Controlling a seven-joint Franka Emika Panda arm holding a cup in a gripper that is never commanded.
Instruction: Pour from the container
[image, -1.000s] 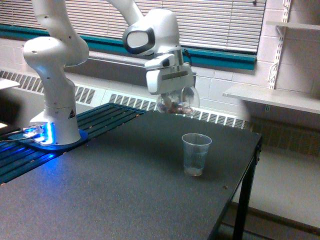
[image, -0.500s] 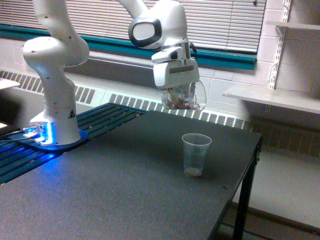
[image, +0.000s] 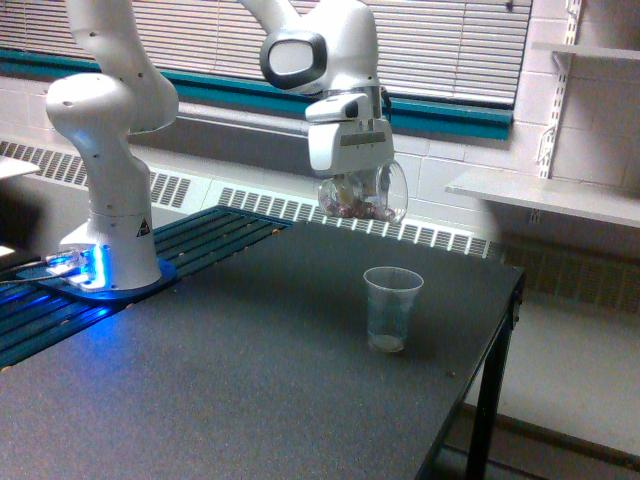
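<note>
The dark worktop (image: 250, 370) takes up most of what I can see, running from the arm's blue-lit base (image: 108, 268) at the exterior view's left across to a bare right-hand edge with a sheer drop to the floor. Most of the surface is bare, so the arm has plenty of room to swing on the near side and toward the left.

The gripper (image: 352, 188) hangs above the far right part of the worktop, clamped around the container (image: 365, 196), which it holds well clear of the surface with something brownish sitting in the bottom. I'd guess it is carried this high so it can come in over a rim rather than knock into one.

The small tapered cup (image: 392, 308) stands upright below the container and slightly toward the right-hand edge, with what looks like a little pale material in its bottom. It stands near that edge, so a nudge that way could send it off; spill room is tighter there too.
</note>
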